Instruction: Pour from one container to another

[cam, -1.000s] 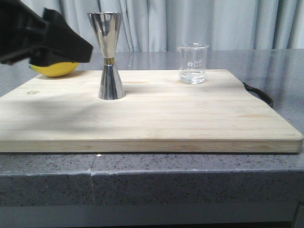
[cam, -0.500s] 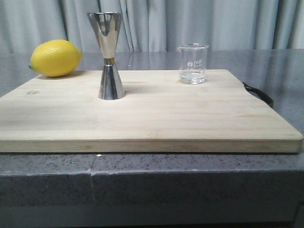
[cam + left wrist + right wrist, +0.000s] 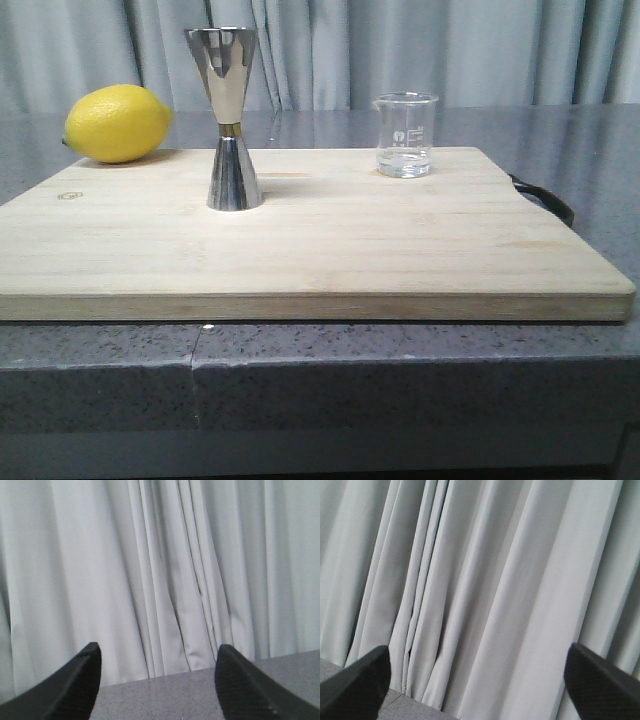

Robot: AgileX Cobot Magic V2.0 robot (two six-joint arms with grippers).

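The small clear glass beaker (image 3: 406, 134) stands upright on the back right of the wooden board, with a little clear liquid in its bottom. The tall steel jigger (image 3: 230, 117) with a gold band at its waist stands upright left of the board's middle. Neither gripper shows in the front view. In the left wrist view my left gripper (image 3: 157, 652) is open, its two black fingertips (image 3: 80, 687) wide apart with only curtain and grey counter between them. My right gripper (image 3: 479, 655) is open too, facing the curtain, nothing between its fingers.
A yellow lemon (image 3: 117, 123) lies at the back left, by the board's far corner. The wooden cutting board (image 3: 330, 250) rests on a grey speckled counter (image 3: 320, 375), with a black handle loop (image 3: 545, 197) at its right end. Grey curtains (image 3: 400, 50) hang behind.
A few seconds ago the left arm's black gripper hung in front of the lemon at the upper left; it has since left the front view. The jigger and beaker have not moved.
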